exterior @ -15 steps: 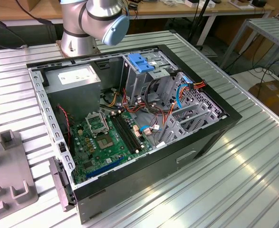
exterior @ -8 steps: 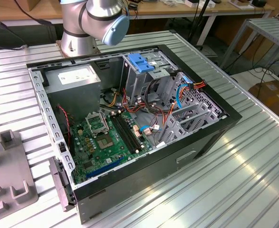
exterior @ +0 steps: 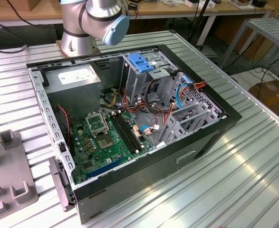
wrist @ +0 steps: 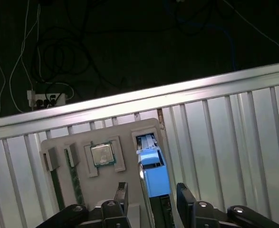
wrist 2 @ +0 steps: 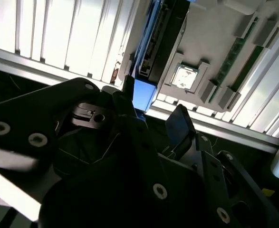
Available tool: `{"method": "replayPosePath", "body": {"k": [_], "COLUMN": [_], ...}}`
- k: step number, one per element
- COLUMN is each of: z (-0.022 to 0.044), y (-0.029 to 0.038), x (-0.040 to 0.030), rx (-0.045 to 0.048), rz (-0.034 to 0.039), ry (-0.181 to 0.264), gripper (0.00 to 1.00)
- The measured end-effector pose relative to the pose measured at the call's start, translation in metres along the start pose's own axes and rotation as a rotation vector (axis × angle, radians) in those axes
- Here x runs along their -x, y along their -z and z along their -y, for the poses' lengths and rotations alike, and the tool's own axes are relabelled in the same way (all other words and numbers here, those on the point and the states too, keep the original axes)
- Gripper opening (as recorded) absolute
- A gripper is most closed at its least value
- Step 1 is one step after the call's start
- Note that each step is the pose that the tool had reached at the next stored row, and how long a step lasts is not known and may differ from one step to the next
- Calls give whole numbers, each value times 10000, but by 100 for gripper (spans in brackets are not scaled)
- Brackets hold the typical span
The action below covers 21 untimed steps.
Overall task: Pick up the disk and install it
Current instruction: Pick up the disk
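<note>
The disk point(wrist: 154, 176) stands on its edge in a slot of a grey fixture tray point(wrist: 82, 137), its bright blue carrier end facing the camera. In the first wrist view my gripper point(wrist: 152, 197) is open, one black finger on each side of the disk with a small gap at both. The second wrist view shows the same: the disk point(wrist 2: 143, 92) runs up between the fingertips of the gripper point(wrist 2: 153, 99), its dark metal body lying along the tray point(wrist 2: 210, 38).
The tray also holds a square processor chip point(wrist: 102, 154) and two green memory sticks point(wrist: 74, 175). In the exterior view an open computer case point(exterior: 129, 123) lies on the ribbed metal table point(exterior: 253, 161), with a blue-latched drive cage point(exterior: 141, 61) and the arm's base point(exterior: 82, 28) behind.
</note>
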<state>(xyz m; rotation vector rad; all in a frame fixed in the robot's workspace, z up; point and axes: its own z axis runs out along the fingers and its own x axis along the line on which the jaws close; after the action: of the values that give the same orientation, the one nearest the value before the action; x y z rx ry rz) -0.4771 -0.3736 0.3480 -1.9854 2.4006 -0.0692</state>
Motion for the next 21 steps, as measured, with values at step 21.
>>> {"method": "replayPosePath", "body": {"k": [21], "z": [-36], "y": [-312], "x": [-1], "rx": [149], "rz": [197], "ry": [1466], "gripper": [60]}}
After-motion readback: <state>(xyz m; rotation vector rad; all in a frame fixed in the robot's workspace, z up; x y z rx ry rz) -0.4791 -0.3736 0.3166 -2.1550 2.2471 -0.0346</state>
